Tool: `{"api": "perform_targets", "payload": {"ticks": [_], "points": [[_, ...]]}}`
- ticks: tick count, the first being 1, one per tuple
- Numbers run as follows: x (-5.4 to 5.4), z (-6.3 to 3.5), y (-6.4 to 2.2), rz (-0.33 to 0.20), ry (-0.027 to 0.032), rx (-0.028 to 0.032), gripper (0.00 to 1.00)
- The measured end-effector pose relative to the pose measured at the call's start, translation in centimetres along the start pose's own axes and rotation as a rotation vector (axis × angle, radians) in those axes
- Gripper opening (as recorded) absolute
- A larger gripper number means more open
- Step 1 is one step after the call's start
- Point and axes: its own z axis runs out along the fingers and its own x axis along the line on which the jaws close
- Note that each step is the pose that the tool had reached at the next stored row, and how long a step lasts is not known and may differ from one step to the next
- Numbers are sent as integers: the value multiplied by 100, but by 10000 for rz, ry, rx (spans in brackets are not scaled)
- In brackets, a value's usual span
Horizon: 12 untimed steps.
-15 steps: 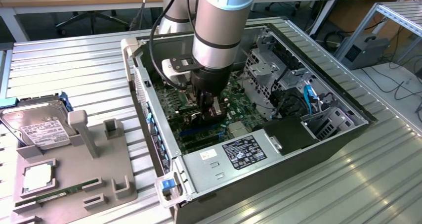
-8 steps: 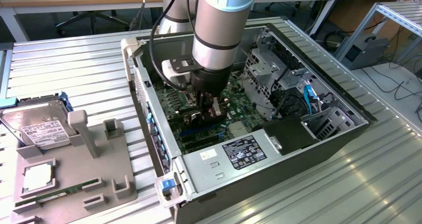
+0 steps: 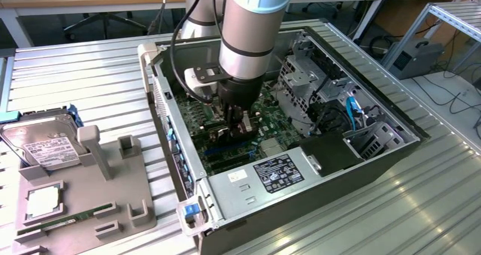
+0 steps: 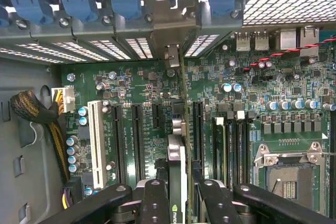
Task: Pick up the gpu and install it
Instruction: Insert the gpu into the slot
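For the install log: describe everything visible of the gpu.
The gpu shows edge-on in the wrist view: a thin dark card with a silvery edge and a green logo near the gripper, whose black fingers clamp both faces. It stands on edge over the green motherboard, in line with the black expansion slots, its far end at the case's rear bracket openings.

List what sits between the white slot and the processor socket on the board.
In the wrist view: black slots and the gpu, standing edge-on, held in the gripper, between the white slot and the socket.
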Motion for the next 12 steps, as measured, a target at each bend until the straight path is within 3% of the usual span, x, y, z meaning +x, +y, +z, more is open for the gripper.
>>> {"api": "perform_targets", "payload": {"ticks": [2, 3, 4, 5, 7, 9, 12], "points": [[0, 0, 0, 0, 0, 0, 27], [-3, 12, -1, 2, -32, 12, 27], [-2, 7, 0, 2, -15, 8, 28], [0, 1, 0, 1, -2, 1, 40], [0, 2, 0, 0, -3, 2, 46], [0, 1, 0, 0, -2, 1, 58], [0, 1, 0, 0, -2, 1, 58]]}}
